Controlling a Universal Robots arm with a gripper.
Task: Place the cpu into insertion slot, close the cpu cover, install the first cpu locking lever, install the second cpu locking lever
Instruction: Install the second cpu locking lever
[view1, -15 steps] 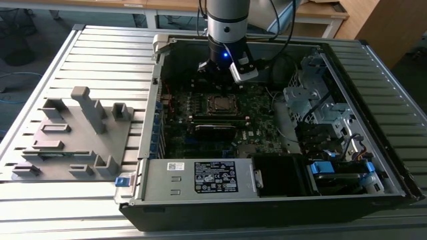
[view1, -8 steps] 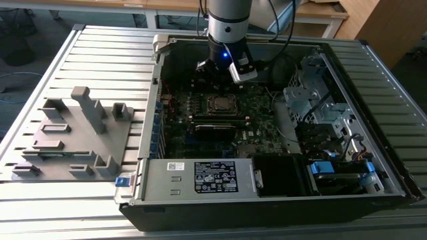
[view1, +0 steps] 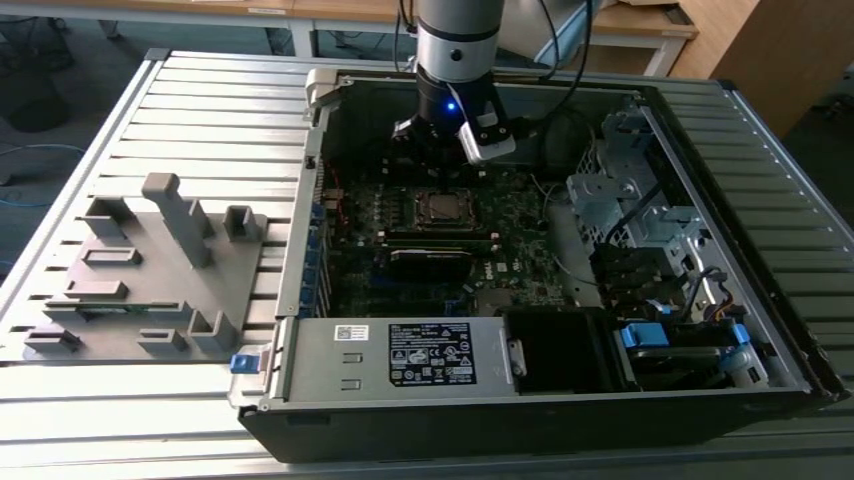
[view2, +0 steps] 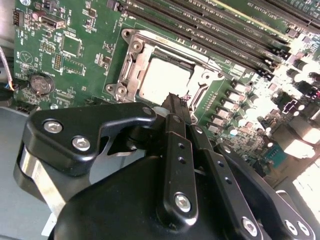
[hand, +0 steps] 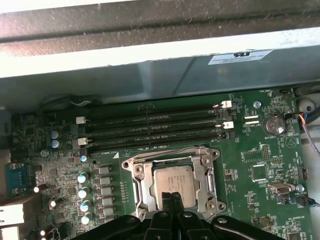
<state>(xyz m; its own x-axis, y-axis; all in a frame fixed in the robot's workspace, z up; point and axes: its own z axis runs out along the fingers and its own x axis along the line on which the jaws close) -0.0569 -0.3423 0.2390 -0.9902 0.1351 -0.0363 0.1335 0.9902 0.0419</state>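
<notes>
The cpu (hand: 172, 184) lies flat in its socket on the green motherboard (hand: 260, 150), its dull silver top showing through the open centre of the cpu cover (hand: 136, 176). The cover lies down flat around the chip. In the second wrist view the cpu (view2: 161, 79) and the cover (view2: 134, 54) sit just past my black fingertips. My gripper (hand: 173, 199) is shut with nothing between its fingers and hovers at the socket's edge. In the exterior view the gripper (view1: 446, 186) hangs just behind the cpu (view1: 443, 207), inside the open computer case. I cannot make out how the locking levers stand.
Long black memory slots (hand: 150, 127) run beside the socket. The case wall (view1: 310, 200) stands on the exterior view's left, and a drive cage (view1: 627, 200) with cables stands on its right. A power supply (view1: 400, 355) sits at the front. A grey fixture plate (view1: 147, 270) lies outside the case.
</notes>
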